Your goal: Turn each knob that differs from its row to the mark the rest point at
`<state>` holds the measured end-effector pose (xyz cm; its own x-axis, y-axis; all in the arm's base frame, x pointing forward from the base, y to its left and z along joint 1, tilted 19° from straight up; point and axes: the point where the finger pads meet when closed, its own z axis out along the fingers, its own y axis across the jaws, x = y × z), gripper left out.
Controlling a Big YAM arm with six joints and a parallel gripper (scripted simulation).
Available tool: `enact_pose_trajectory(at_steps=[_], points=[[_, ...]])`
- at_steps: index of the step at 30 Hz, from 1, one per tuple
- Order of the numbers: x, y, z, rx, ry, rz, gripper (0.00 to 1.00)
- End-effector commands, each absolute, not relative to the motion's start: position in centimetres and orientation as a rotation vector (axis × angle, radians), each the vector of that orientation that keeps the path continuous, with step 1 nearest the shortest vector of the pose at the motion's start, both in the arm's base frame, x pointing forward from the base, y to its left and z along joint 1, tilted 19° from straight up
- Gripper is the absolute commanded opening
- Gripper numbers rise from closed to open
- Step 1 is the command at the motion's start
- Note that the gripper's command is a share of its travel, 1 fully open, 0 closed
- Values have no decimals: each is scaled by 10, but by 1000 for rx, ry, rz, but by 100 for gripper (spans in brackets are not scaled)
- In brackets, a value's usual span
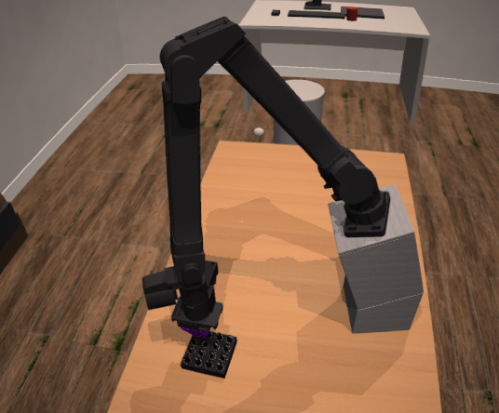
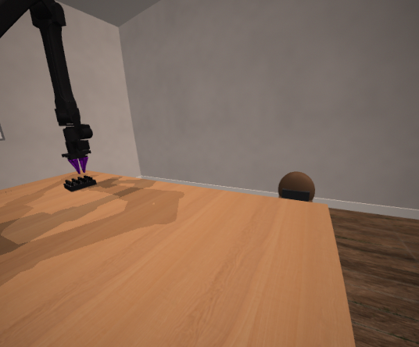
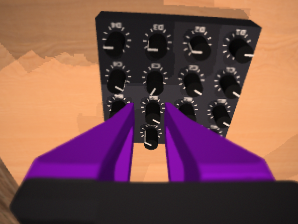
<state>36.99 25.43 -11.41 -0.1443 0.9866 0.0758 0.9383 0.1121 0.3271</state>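
Observation:
The black knob box (image 1: pixel 203 371) (image 2: pixel 81 187) (image 3: pixel 137 30) stands on the table, its row D at the top of the wrist view. There knob D1 (image 3: pixel 240 49) points right, while D2 (image 3: pixel 199 48), D3 (image 3: pixel 157 46) and D4 (image 3: pixel 116 44) point left. Knob C3 (image 3: pixel 155 84) points lower left; C1, C2 and C4 point lower right. B3 (image 3: pixel 153 111) and B1 point lower right. A3 (image 3: pixel 150 137) points left and slightly up. My purple gripper (image 1: pixel 203 335) (image 2: pixel 82 173) (image 3: pixel 150 104) is slightly open and empty above the box; its fingers hide A4, A2 and parts of B4 and B2.
The box stands on a wooden table (image 1: pixel 272 372) (image 2: pixel 213 254). The arm's grey pedestal (image 1: pixel 384 279) stands to the right in the top view. A white desk, a round white stool and a brown ball-shaped object are beyond the table.

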Motion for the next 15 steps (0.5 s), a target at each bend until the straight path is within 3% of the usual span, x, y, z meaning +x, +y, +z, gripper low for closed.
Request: enact_pose_trajectory(at_steps=[1,15], points=[[377,251,-122,1941,2209,445,19],[377,250,-132,1941,2214,435,19]])
